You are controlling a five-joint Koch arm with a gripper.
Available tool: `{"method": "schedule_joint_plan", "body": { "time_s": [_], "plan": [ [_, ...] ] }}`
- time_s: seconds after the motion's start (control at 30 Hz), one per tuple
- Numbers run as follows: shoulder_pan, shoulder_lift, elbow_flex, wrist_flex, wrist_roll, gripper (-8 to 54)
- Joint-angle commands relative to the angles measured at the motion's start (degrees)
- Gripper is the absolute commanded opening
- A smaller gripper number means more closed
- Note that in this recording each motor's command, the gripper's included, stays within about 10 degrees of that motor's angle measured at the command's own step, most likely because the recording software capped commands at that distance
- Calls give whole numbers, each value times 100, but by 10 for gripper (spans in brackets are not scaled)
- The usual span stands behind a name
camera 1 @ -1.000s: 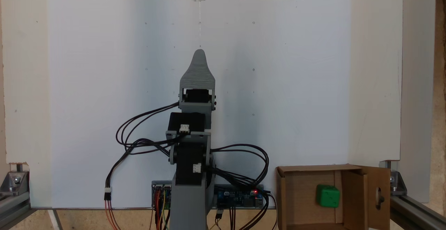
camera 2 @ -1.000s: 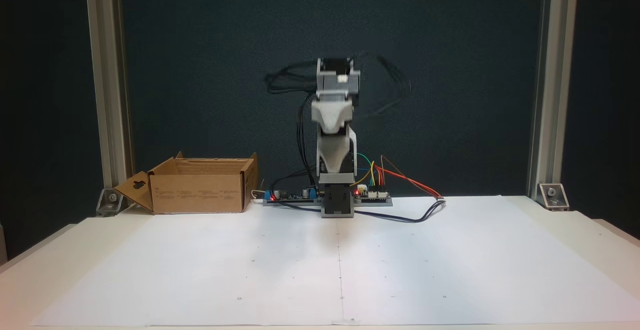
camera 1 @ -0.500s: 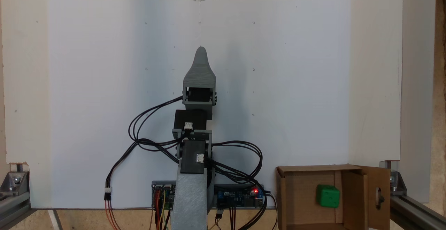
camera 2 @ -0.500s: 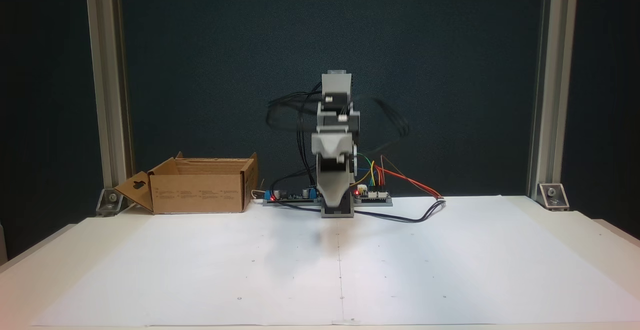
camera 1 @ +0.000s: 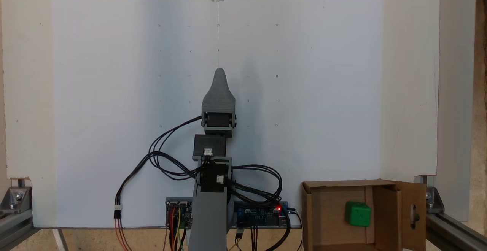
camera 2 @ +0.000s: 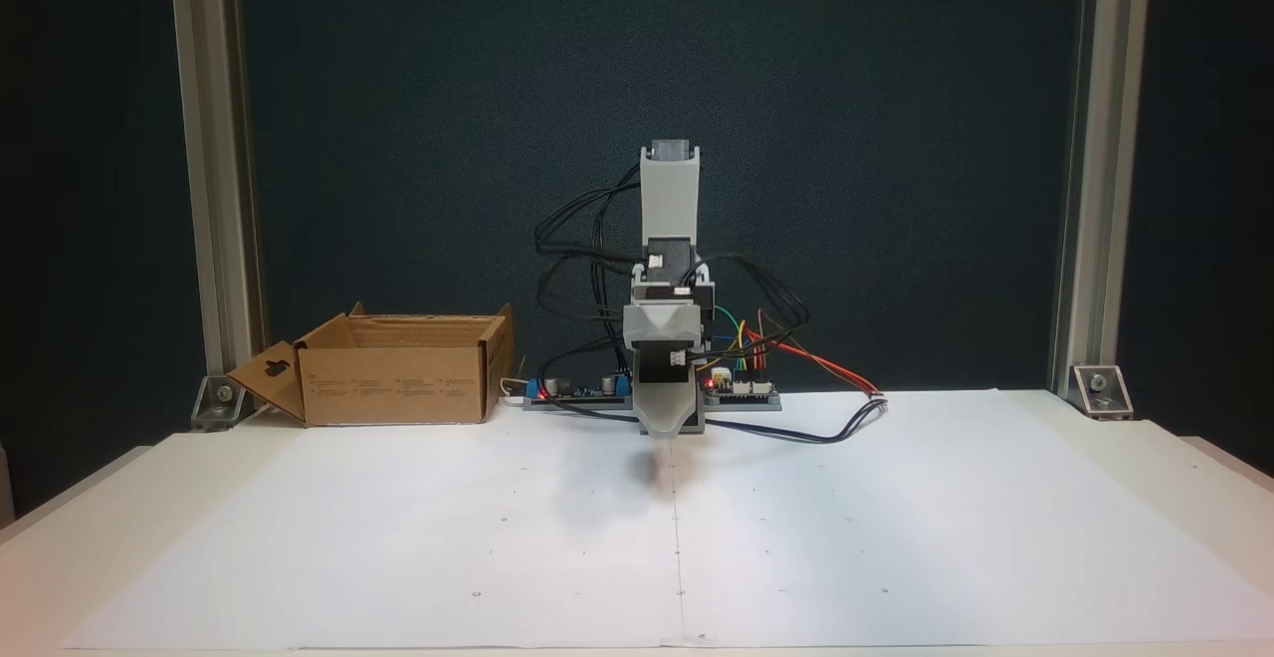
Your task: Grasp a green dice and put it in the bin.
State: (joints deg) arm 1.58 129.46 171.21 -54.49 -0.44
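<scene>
The green dice point(camera 1: 357, 213) lies on the floor of the brown cardboard bin point(camera 1: 312, 209), which stands at the bottom right of a fixed view beside the arm's base. From the front the bin point(camera 2: 398, 378) stands at the back left, its walls hiding the dice. My gripper point(camera 1: 219, 72) points out over the middle of the white sheet, far from the bin. Seen from the front, the gripper point(camera 2: 669, 428) hangs low, just above the sheet in front of the base. The two grey jaws stand open, one above the other. Nothing shows between them.
The bin's flap with the oval hand-hole point(camera 1: 414, 215) folds outward. Circuit boards point(camera 2: 742, 390) and loose cables point(camera 2: 826, 433) lie around the arm's base. Aluminium frame posts point(camera 2: 1083, 169) stand at both back corners. The white paper sheet point(camera 1: 114, 91) covers the table.
The arm has folded down; the gripper has dropped toward the sheet and drawn back toward the base. The dice and the bin have not moved.
</scene>
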Motion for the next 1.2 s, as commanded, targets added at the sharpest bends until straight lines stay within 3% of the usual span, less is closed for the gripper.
{"method": "schedule_joint_plan", "body": {
  "time_s": [0.0, 0.43, 1.17],
  "plan": [
    [-88, 633, 9, -938, 211, 445],
    [-62, 633, 791, -3779, 202, 446],
    [-62, 615, 791, -3753, 202, 451]
  ]
}}
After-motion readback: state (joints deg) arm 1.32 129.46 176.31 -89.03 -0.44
